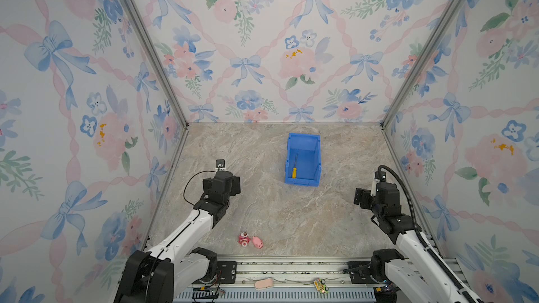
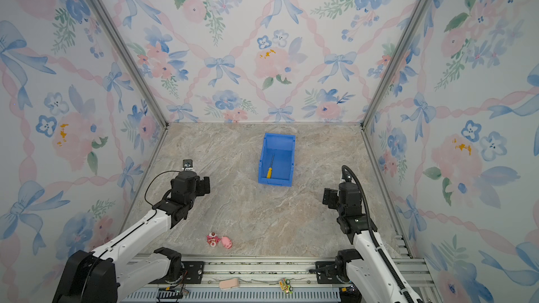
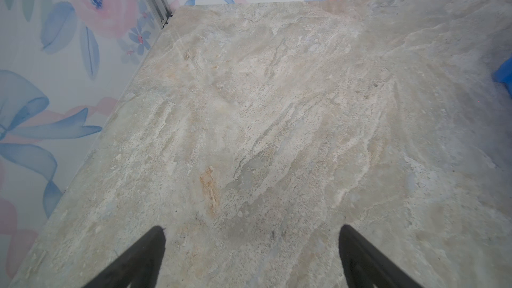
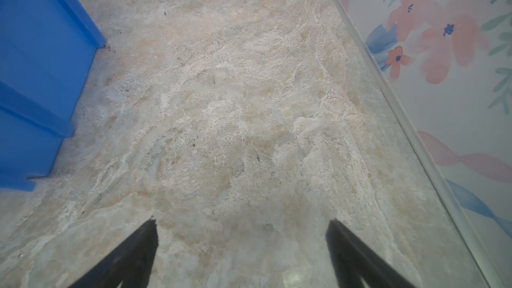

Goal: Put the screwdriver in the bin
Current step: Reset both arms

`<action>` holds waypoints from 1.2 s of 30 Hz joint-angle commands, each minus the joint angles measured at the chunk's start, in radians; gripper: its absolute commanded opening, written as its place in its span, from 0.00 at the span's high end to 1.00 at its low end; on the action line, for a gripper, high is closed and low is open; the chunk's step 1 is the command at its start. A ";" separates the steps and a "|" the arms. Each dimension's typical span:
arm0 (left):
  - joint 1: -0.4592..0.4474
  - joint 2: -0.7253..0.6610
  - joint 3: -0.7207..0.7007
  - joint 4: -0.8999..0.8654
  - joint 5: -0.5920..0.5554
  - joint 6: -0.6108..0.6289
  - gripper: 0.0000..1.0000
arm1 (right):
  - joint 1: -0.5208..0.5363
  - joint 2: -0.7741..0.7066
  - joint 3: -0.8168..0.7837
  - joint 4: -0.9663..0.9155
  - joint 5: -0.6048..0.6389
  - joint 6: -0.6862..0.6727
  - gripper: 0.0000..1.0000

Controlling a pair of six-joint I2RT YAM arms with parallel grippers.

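Seeing the screwdriver [image 1: 294, 169] lying inside the bin [image 1: 316, 155], I am judging the task done. My 2 pincers, left gripper [image 3: 252, 247] and right gripper [image 4: 241, 241], are hanging spread wide and empty, the bin ahead between them.

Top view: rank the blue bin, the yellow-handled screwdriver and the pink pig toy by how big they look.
1. blue bin, by far the largest.
2. yellow-handled screwdriver, lying inside the bin, long but thin.
3. pink pig toy, shorter but plumper, and nearer the camera, so its rank against the screwdriver is unsure.

Screwdriver [image 1: 294, 168] lies inside blue bin [image 1: 317, 158], yellow handle toward the front lip. Two pink toys [image 1: 251, 240] sit together near the surface's [image 1: 291, 217] front edge.
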 commanded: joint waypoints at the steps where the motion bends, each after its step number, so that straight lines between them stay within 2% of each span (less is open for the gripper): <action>1: 0.035 -0.042 -0.091 0.218 0.079 0.106 0.02 | -0.010 0.002 -0.033 0.103 0.006 -0.037 0.03; 4: 0.094 -0.023 -0.112 0.223 0.097 0.071 0.02 | -0.016 0.003 -0.061 0.148 0.031 -0.036 0.03; 9: 0.138 0.025 -0.173 0.313 0.085 0.048 0.02 | -0.032 0.055 -0.077 0.213 0.044 -0.021 0.03; 17: 0.181 0.041 -0.219 0.470 0.150 0.083 0.02 | -0.037 0.130 -0.070 0.307 0.045 -0.028 0.03; 24: 0.230 0.084 -0.261 0.681 0.264 0.121 0.02 | -0.072 0.258 -0.033 0.408 0.019 -0.018 0.03; 28: 0.250 0.140 -0.266 0.788 0.296 0.113 0.02 | -0.072 0.302 -0.026 0.465 0.032 -0.020 0.03; 36: 0.272 0.312 -0.226 0.977 0.313 0.105 0.02 | -0.078 0.487 0.049 0.611 0.019 -0.033 0.03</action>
